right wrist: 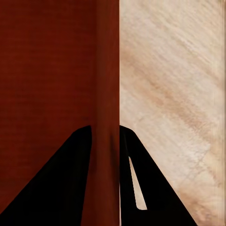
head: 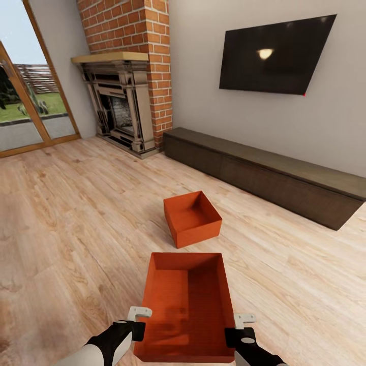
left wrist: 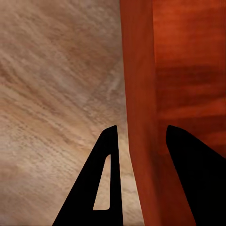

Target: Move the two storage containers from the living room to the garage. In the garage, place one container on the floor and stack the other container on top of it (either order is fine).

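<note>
Left end effector [head: 136, 320] straddles near container [head: 187, 305] left wall, gap visible, fingers apart. Right end effector [head: 243, 328] clamped on right wall. Far container [head: 192, 217] empty.

Both arms are white with black wrists; the black fingers [left wrist: 181, 183] taper to points, one slotted.

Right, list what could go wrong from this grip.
Left gripper straddles the near container's thin wall with a gap on one side; if it is not clamped, that side may slip. Right gripper pinches only the opposite wall, so the bin could tilt. Driving forward risks hitting the far container.
</note>
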